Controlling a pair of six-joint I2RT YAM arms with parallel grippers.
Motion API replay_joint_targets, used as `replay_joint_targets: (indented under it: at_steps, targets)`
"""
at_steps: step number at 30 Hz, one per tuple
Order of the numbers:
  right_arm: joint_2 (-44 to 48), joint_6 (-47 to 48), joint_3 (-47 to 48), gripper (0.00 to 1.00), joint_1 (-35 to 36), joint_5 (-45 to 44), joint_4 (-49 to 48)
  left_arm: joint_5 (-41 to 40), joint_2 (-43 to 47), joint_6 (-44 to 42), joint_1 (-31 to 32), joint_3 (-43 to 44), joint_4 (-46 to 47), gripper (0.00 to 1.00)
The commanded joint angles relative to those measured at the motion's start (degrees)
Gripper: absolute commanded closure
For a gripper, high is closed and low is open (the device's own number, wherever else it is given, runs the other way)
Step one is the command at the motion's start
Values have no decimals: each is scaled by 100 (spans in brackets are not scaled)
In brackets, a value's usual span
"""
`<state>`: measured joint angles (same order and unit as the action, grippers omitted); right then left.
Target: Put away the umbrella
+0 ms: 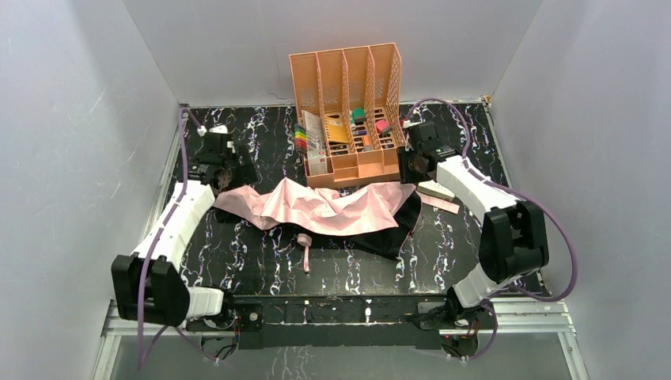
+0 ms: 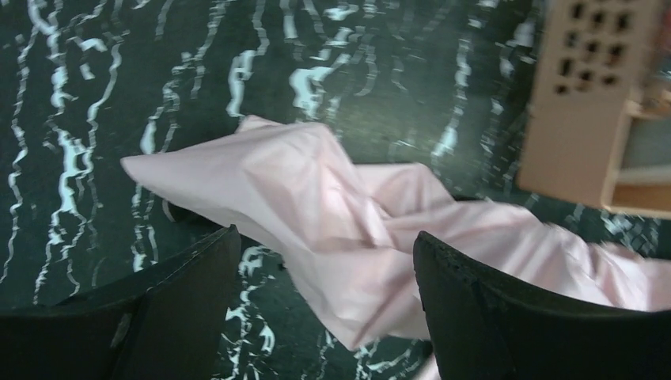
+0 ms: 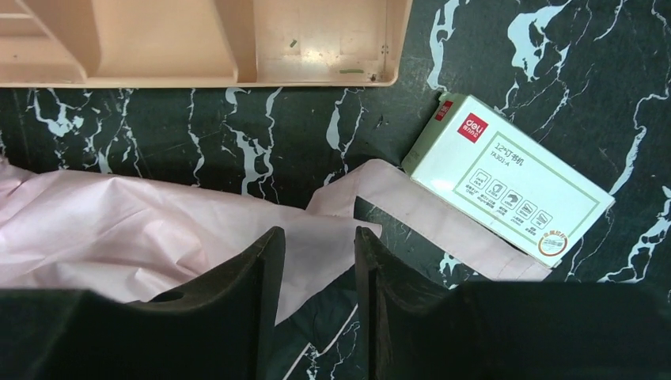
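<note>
Right now I see the umbrella [image 1: 324,207] lying unfolded and slack on the table [image 1: 237,265]. It is pink side up, with black showing along its near right edge, just in front of the orange organiser [image 1: 348,95]. My left gripper [image 2: 326,253] hangs over its left end, fingers wide apart. My right gripper [image 3: 316,245] is over the right corner, fingers narrowly apart, near a small white box [image 3: 506,178].

A peach-orange organiser [image 1: 387,75] stands at 12 o'clock on the black, white-veined desk [image 1: 261,261], with tall slots behind and low compartments in front holding small coloured items [image 1: 382,125]. Rainbow tabs [image 1: 301,138] sit at its 9 o'clock. A white-and-green box [image 3: 506,178] lies flat at its 4 o'clock
</note>
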<state>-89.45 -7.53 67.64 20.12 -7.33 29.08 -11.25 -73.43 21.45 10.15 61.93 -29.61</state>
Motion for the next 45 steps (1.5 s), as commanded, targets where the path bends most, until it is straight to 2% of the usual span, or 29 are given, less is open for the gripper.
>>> replay_joint_targets:
  at_steps: [1,5,10,13,15,16,18,20,25,28,31,45]
  targets:
    - [-224,-243,293,57,-41,-137,-3,31,-328,30,-741,239,51,24]
    - [-339,-350,51,67,-72,-268,-149,202,-1045,23,-1308,371,279,35]
    - [-427,-363,-238,75,-91,-315,-349,291,-1571,-73,-1595,233,461,51]
    - [-422,-408,-372,79,-90,-49,-374,483,-1788,-159,-1634,96,486,66]
    - [-386,-485,-520,79,-92,151,-438,606,-1894,-181,-1631,-47,524,71]
    - [-357,-616,-782,80,-88,642,-528,943,-2000,-210,-1631,-220,597,73]
    - [-287,-759,-1034,79,-44,1084,-648,1122,-2022,-216,-1631,-368,627,74]
    - [-188,-981,-1444,77,96,1523,-743,1842,-1818,-188,-1627,-969,833,76]
    - [-25,-1315,-1841,75,405,1852,-986,2612,-1460,121,-1484,-1468,1138,75]
    - [-76,-1618,-1879,73,1021,1867,-1200,2937,-1113,324,-831,-1730,1417,74]
    - [-126,-1832,-1886,72,1302,1926,-1525,3330,-940,434,-349,-1889,1839,74]
    - [-361,-2456,-1499,71,2495,1672,-2372,4050,-887,505,1156,-1860,2854,74]
